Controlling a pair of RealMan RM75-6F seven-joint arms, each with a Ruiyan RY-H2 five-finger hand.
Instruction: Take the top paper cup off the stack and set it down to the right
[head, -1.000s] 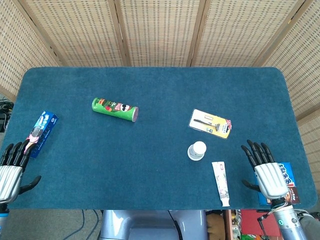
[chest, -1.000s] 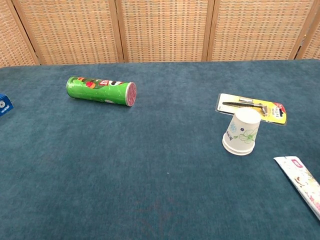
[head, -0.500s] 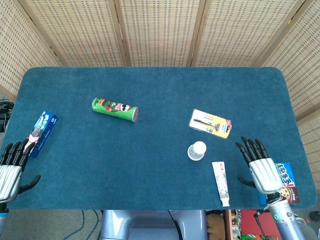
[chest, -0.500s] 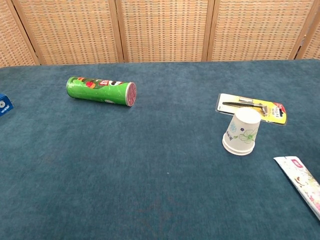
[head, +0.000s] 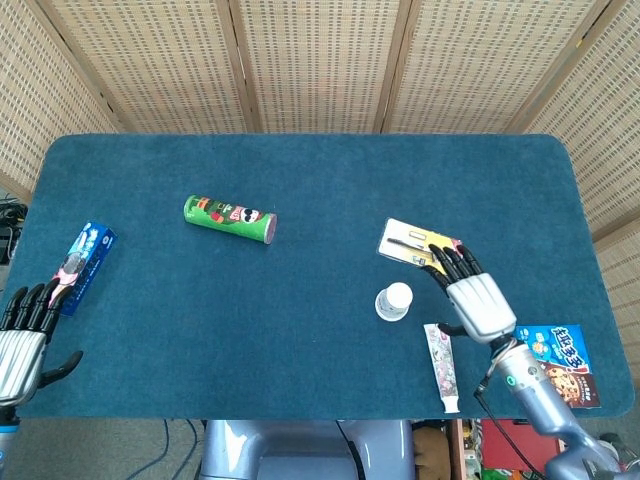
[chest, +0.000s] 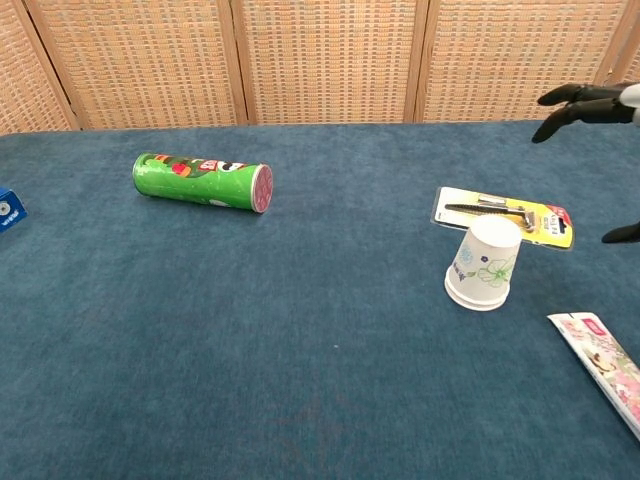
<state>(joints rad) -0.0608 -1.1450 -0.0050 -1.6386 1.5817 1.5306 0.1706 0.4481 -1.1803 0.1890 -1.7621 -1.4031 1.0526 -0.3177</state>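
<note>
An upside-down white paper cup stack with a floral print (head: 394, 301) (chest: 485, 264) stands on the blue table right of centre. My right hand (head: 470, 290) hovers just right of it with fingers spread and nothing in it; only its fingertips (chest: 585, 100) show at the right edge of the chest view. My left hand (head: 22, 335) hovers open at the table's near left corner, far from the cups.
A yellow razor pack (head: 421, 246) lies just behind the cups. A toothpaste tube (head: 441, 365) lies at the front right, a blue snack pack (head: 562, 362) to the right of it. A green chip can (head: 230, 219) lies at centre left, a blue box (head: 82, 262) at far left.
My right hand has moved left and forward from the near right corner, now beside the cups. The left hand and the cups have stayed put.
</note>
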